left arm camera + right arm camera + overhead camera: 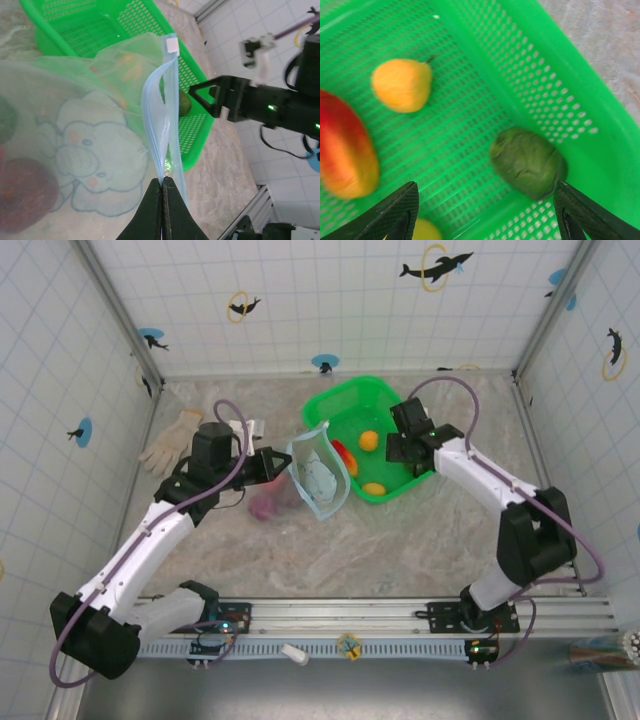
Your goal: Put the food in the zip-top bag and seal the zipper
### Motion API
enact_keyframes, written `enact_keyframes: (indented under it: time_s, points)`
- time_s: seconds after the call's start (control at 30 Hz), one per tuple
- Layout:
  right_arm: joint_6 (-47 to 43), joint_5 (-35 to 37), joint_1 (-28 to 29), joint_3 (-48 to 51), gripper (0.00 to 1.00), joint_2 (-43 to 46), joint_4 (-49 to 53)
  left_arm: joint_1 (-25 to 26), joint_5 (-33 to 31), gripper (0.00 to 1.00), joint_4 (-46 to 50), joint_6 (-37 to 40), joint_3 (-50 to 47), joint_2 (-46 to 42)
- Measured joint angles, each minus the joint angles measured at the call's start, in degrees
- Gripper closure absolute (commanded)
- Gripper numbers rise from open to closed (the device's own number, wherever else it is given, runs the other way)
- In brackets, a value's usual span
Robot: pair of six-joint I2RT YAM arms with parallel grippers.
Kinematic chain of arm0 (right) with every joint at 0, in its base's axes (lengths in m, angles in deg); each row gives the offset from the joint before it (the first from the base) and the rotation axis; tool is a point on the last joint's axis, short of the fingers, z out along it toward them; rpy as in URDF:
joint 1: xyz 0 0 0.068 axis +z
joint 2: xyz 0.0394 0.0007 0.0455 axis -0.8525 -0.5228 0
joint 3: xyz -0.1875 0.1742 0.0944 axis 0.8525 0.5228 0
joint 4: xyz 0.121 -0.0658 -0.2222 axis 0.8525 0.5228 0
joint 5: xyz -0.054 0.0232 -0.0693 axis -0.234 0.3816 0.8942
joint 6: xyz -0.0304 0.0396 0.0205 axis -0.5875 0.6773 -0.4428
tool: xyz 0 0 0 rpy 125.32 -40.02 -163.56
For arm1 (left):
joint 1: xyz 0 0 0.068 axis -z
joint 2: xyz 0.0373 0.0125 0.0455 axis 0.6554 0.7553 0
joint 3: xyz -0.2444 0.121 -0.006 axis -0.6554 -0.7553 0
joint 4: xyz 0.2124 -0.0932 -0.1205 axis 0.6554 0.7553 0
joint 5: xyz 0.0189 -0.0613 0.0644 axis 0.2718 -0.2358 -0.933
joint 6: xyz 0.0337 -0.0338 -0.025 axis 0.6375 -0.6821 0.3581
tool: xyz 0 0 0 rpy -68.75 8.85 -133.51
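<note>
The zip-top bag (318, 478) is held upright beside the basket, its mouth parted. My left gripper (283, 466) is shut on the bag's mouth edge, pinching the light-blue zipper (155, 115) at its near end (163, 181). A dark maroon piece of food (22, 195) shows through the bag's wall. My right gripper (486, 200) is open above the basket floor, and a green piece of food (527, 161) lies below its fingers, close to the right one. An orange-yellow piece (402, 84), a red-orange piece (345, 145) and a yellow piece (425, 231) lie further left.
The green mesh basket (360, 395) sits at the back middle of the table, with its near wall (190, 150) right behind the bag. A white glove (172, 443) lies at the back left. Tiled walls close in the table on three sides.
</note>
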Motion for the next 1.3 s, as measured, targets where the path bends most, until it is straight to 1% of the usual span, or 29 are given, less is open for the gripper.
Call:
enact_keyframes:
  time_s: [0.17, 0.3, 0.47, 0.67, 0.83, 1.0, 1.1, 1.13, 1.3]
  points:
    - [-2.08, 1.25, -2.58, -6.64, 0.19, -8.81, 4.35, 0.0, 0.39, 1.0, -2.45, -0.66, -1.97, -0.02]
    - [-3.37, 1.88, -3.02, -9.42, 0.18, -14.03, 6.43, 0.0, 0.9, 1.0, -3.45, -0.85, -3.8, -0.2]
    - [-4.07, 3.17, -3.02, -9.86, 0.19, -17.77, 8.15, 0.0, 1.44, 1.0, -3.91, -0.87, -4.96, -0.98]
    - [-4.79, 3.43, -3.69, -9.86, 0.22, -19.56, 8.07, 0.0, 1.62, 1.0, -4.37, -0.85, -4.96, -1.18]
    - [-6.27, 2.54, -4.04, -9.86, 0.25, -19.69, 5.66, 0.0, 1.62, 1.0, -4.37, -0.85, -4.98, -1.18]
    - [-7.39, 1.09, -4.02, -10.01, 0.3, -21.64, 4.59, 0.0, 1.62, 1.0, -4.33, -0.85, -4.98, -1.18]
    - [-7.87, -0.02, -4.0, -10.21, 0.4, -22.99, 4.37, 0.0, 1.57, 1.0, -4.31, -0.83, -4.98, -1.18]
    - [-8.11, -0.22, -3.98, -10.27, 0.42, -23.02, 4.17, 0.0, 1.57, 1.0, -4.28, -0.85, -4.98, -1.18]
    - [-8.46, -0.85, -3.65, -10.67, 0.45, -22.69, 4.0, 0.0, 1.36, 1.0, -4.11, -0.83, -4.98, -1.18]
